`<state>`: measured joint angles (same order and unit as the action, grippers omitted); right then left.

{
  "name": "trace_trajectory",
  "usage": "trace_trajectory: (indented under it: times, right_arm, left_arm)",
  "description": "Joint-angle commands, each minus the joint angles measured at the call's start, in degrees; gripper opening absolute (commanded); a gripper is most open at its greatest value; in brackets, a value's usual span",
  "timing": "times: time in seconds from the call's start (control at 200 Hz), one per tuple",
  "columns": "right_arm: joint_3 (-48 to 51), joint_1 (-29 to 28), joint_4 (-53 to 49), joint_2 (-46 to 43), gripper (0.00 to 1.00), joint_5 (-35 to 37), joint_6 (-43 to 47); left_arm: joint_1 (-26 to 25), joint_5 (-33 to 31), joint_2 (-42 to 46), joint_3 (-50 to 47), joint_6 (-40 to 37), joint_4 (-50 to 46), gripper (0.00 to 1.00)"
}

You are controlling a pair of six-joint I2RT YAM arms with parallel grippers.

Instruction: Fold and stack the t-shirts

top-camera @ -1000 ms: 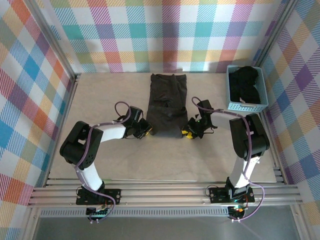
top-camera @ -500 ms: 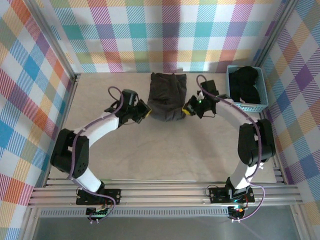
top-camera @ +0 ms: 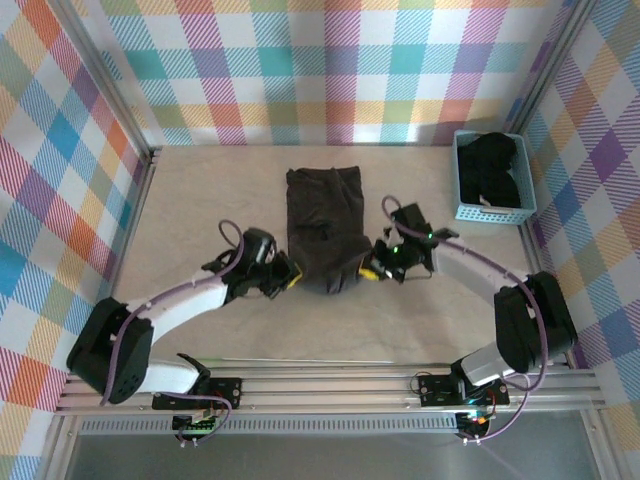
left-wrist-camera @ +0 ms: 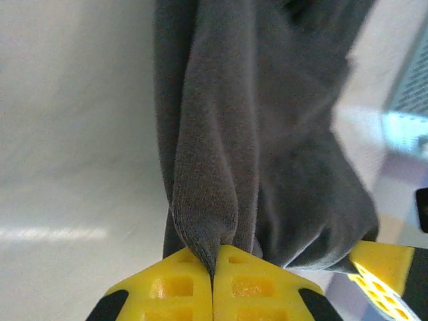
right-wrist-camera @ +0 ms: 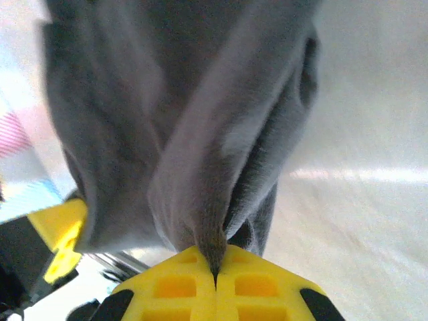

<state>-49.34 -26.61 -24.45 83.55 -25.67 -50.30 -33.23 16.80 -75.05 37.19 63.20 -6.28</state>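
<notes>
A dark charcoal t-shirt [top-camera: 325, 225] lies folded in a long strip at the table's middle, its near end lifted. My left gripper [top-camera: 290, 279] is shut on the near-left corner of that cloth [left-wrist-camera: 204, 221], pinched between yellow pads [left-wrist-camera: 170, 284]. My right gripper [top-camera: 368, 270] is shut on the near-right corner [right-wrist-camera: 210, 244], its yellow pads [right-wrist-camera: 261, 284] closed with cloth in the seam. The shirt sags between the two grippers. More dark t-shirts [top-camera: 492, 168] are bundled in the light-blue basket [top-camera: 495, 212] at the back right.
The pale tabletop [top-camera: 200, 200] is walled by plaid panels and metal rails. The basket stands against the right wall. Bare table stretches left of the shirt and in front of both grippers [top-camera: 330, 330].
Both grippers, holding the shirt's end, have come back from the far side toward the near edge. The shirt's folded end has been drawn nearer with them.
</notes>
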Motion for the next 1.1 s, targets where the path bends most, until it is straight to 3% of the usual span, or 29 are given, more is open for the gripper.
trace_trajectory:
  times: [0.0, 0.135, 0.215, 0.26, 0.3, 0.435, 0.585, 0.765, 0.955, 1.095]
  right_arm:
    - [7.3, -3.5, 3.3, -6.1, 0.0, 1.0, -3.0]
    - [14.7, -5.4, 4.6, -9.6, 0.0, 1.9, -4.5]
    - [16.6, -5.8, 4.9, -10.3, 0.29, 1.8, -4.5]
    - [16.8, -6.1, 3.7, -11.1, 0.4, 2.8, -4.6]
    - [16.8, -6.2, 2.2, -11.9, 0.45, 4.1, -4.5]
    - [20.0, -6.4, 4.9, -15.5, 0.52, 5.3, -7.9]
    - [20.3, -7.0, 8.6, -11.9, 0.53, 3.9, -9.0]
    - [19.9, -9.0, 13.3, -7.1, 0.48, 3.3, -11.2]
    - [19.0, -9.7, 17.2, -2.8, 0.34, 3.2, -12.6]
    - [18.0, -10.2, 17.9, -1.9, 0.19, 3.5, -12.7]
  left_arm:
    - [-4.5, -2.5, 8.0, -6.5, 4.1, -0.8, 0.0]
    - [-10.3, -7.4, 17.2, -15.5, 10.2, -1.0, 0.01]
    - [-11.3, -8.7, 21.1, -18.2, 11.4, -2.7, 0.24]
    - [-11.4, -9.3, 23.3, -19.1, 11.7, -4.1, 0.38]
    - [-11.4, -10.0, 25.3, -19.7, 11.8, -5.8, 0.47]
    - [-11.4, -11.8, 30.8, -21.0, 12.6, -9.1, 0.54]
    - [-11.4, -11.3, 30.1, -22.2, 13.7, -7.2, 0.54]
    - [-11.9, -10.6, 23.4, -20.2, 13.7, -1.7, 0.53]
    - [-14.6, -11.5, 12.0, -18.3, 14.0, 5.7, 0.5]
    - [-15.3, -12.8, 6.7, -16.9, 14.0, 10.1, 0.38]
